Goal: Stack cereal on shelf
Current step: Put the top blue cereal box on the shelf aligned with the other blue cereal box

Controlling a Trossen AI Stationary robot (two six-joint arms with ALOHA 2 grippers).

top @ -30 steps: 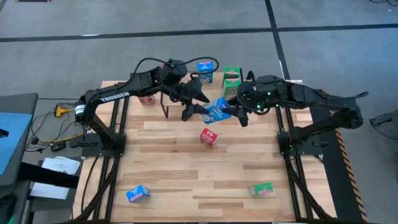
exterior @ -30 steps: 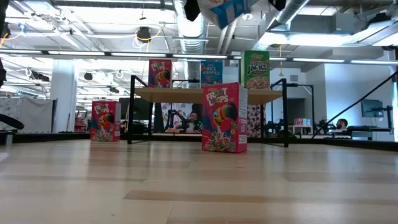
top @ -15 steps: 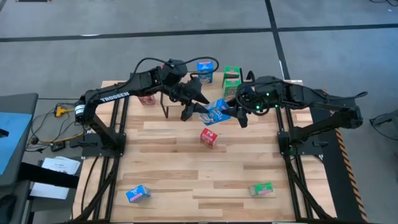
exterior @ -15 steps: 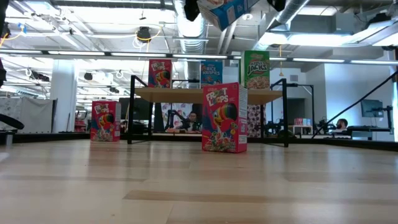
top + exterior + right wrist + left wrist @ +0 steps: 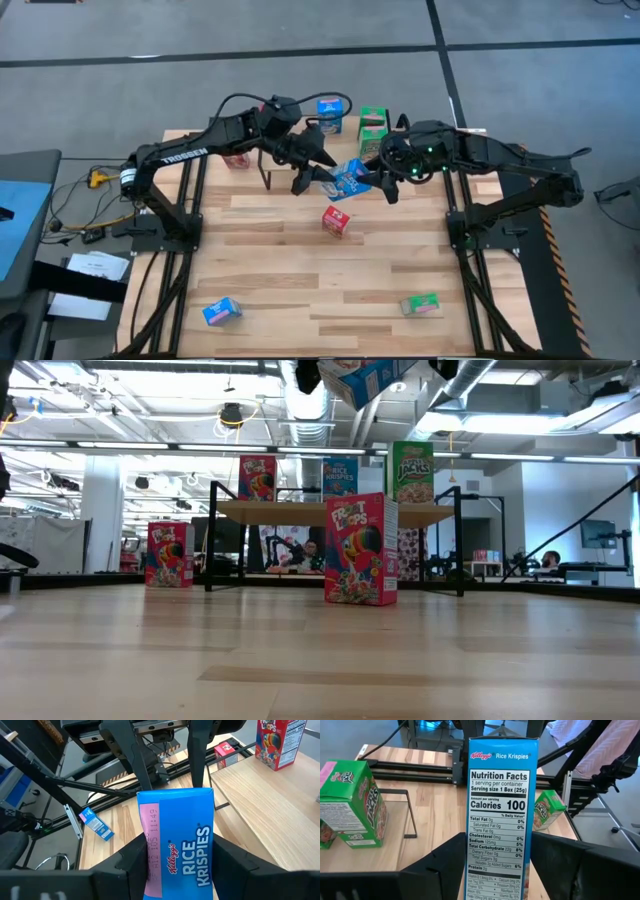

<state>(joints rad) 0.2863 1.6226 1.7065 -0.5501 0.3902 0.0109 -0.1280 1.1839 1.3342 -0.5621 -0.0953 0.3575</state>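
A blue Rice Krispies cereal box [image 5: 350, 179] hangs in the air between my two grippers, above the table's far middle, and shows at the top of the low view [image 5: 368, 374]. My left gripper [image 5: 318, 168] is shut on its left end and my right gripper [image 5: 384, 178] on its right end. The shelf [image 5: 340, 511] stands on wire legs behind it and carries a red [image 5: 257, 477], a blue [image 5: 339, 476] and a green box [image 5: 412, 471], all upright. My left gripper pinches the box between its two fingers, one on each broad face beside the nutrition panel [image 5: 470, 870]. It comes about level from the table's left, along the box. The box is lifted clear. My right gripper pinches the opposite end between its two fingers, one on each broad face beside the narrow Rice Krispies panel [image 5: 150, 865]. It comes from the table's right, along the box. The box is clear of the table and tilted in the low view.
A red box [image 5: 336, 221] stands upright in front of the shelf, another [image 5: 237, 158] left of it. A blue box [image 5: 221, 311] and a green box [image 5: 420, 303] lie near the table's near edge.
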